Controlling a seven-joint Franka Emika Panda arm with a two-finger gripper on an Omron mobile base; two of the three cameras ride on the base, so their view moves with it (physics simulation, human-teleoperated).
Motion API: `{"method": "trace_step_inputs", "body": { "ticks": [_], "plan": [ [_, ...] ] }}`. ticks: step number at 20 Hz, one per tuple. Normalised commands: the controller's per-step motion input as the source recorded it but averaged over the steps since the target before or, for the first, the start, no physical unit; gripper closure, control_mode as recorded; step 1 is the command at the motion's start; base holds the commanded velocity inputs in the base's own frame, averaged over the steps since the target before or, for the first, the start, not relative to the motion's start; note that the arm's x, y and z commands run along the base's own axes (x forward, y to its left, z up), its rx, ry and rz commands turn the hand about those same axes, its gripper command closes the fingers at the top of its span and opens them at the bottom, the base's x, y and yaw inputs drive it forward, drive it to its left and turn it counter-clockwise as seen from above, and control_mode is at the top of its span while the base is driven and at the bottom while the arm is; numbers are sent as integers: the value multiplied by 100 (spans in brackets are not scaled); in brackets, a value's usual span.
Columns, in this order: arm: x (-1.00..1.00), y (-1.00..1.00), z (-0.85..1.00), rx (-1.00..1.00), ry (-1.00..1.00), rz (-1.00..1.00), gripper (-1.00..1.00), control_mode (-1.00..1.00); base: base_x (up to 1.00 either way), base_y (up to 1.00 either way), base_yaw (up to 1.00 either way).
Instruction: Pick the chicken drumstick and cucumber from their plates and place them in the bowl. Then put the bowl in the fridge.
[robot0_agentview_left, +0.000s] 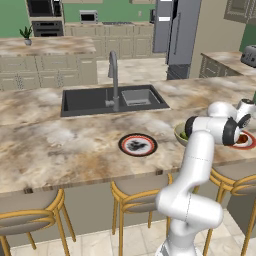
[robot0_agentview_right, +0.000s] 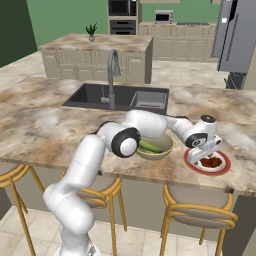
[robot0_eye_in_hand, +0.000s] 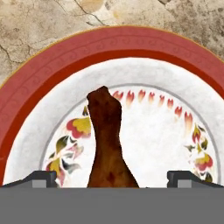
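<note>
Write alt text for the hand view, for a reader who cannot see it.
A reddish-brown chicken drumstick lies on a plate with a red rim and a flowered white centre, seen from close above between the two dark tips of the open gripper. Marbled tan counter shows beyond the plate's rim.

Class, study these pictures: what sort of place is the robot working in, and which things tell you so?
A rendered home kitchen. A dark sink with a tall faucet is set in a marble counter, a steel fridge stands behind, and bar stools line the front.

Drumstick (robot0_eye_in_hand: 107, 144) flat on red-rimmed plate (robot0_eye_in_hand: 52, 70); cucumber (robot0_agentview_right: 150, 146) lying in bowl (robot0_agentview_right: 162, 151) beside it.
</note>
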Motion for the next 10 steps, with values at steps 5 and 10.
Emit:
{"method": "trace_step_inputs", "body": {
  "ticks": [5, 10],
  "plan": [
    [11, -9, -18, 0, 0, 0, -100, -100, 0, 0, 0],
    [5, -5, -19, 0, 0, 0, 100, -100, 0, 0, 0]
  ]
}}
